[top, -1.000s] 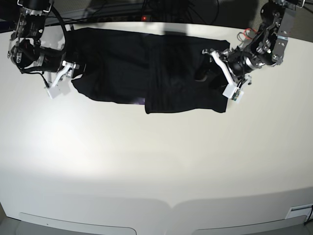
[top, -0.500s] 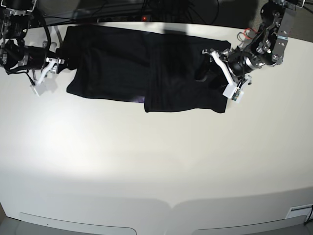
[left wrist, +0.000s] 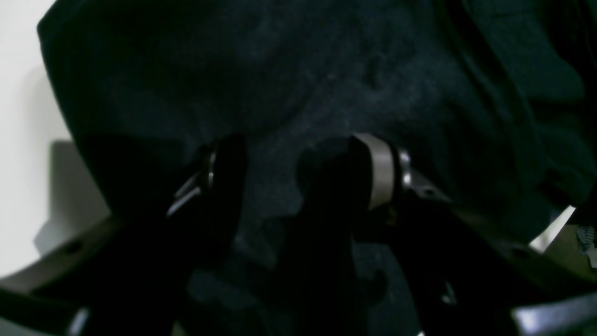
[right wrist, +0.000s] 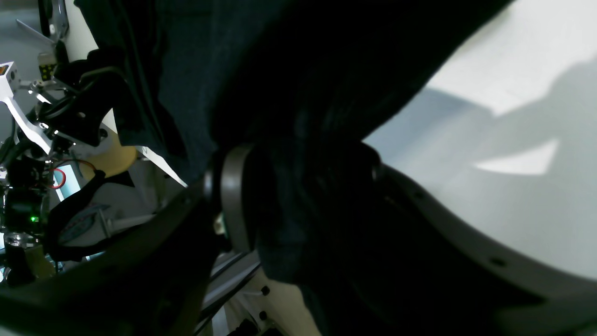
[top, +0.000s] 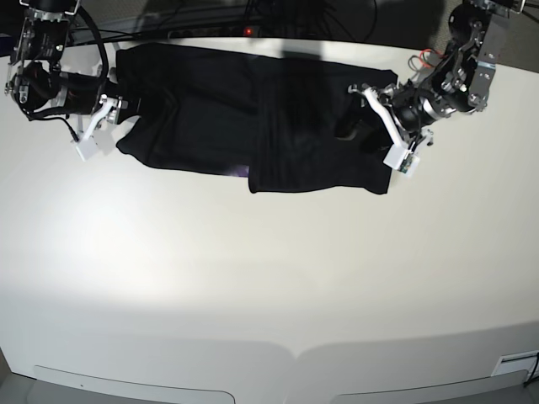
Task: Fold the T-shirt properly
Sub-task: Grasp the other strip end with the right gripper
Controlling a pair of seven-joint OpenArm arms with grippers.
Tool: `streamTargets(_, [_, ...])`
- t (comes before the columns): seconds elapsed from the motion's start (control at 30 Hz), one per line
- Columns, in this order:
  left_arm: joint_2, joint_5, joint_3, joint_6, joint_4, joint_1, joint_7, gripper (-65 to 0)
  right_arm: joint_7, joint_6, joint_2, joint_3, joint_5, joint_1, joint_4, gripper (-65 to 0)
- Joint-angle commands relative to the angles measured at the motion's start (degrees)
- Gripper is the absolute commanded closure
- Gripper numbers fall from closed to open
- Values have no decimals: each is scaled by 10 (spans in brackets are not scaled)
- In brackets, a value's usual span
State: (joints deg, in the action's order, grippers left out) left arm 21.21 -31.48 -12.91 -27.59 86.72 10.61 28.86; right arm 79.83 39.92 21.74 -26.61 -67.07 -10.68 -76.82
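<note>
The black T-shirt (top: pixel 253 118) lies spread along the far side of the white table (top: pixel 269 278), partly folded, with a doubled layer on its right half. My left gripper (top: pixel 364 126) hovers over the shirt's right end. In the left wrist view its fingers (left wrist: pixel 378 172) stand apart over dark cloth (left wrist: pixel 326 70), holding nothing. My right gripper (top: pixel 114 126) is at the shirt's left edge. In the right wrist view a bunch of cloth (right wrist: pixel 298 210) fills the gap of that gripper (right wrist: pixel 308 196).
Cables and dark equipment (top: pixel 253 21) run along the table's far edge behind the shirt. The other arm's wiring and a green light (right wrist: pixel 28 186) show at the left of the right wrist view. The table's near edge (top: pixel 295 370) has two rounded panels.
My right gripper swung out to the left, drawing the shirt's left edge outward, then came back towards the shirt. The left gripper has stayed put.
</note>
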Motion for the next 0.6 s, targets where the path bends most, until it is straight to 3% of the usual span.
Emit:
streamTargets(0.0, [4, 5, 1, 2, 2, -2, 11, -339, 2, 1, 9, -2, -9, 3, -7, -297])
streamTargets(0.13, [4, 5, 1, 2, 2, -2, 11, -339, 2, 1, 21, -3, -18, 2, -7, -297])
streamTargets(0.33, [4, 5, 1, 2, 2, -2, 11, -339, 2, 1, 67, -3, -125, 1, -7, -297])
streamTargets(0.57, [4, 4, 1, 2, 2, -2, 11, -339, 2, 1, 72, -3, -126, 0, 6, -299])
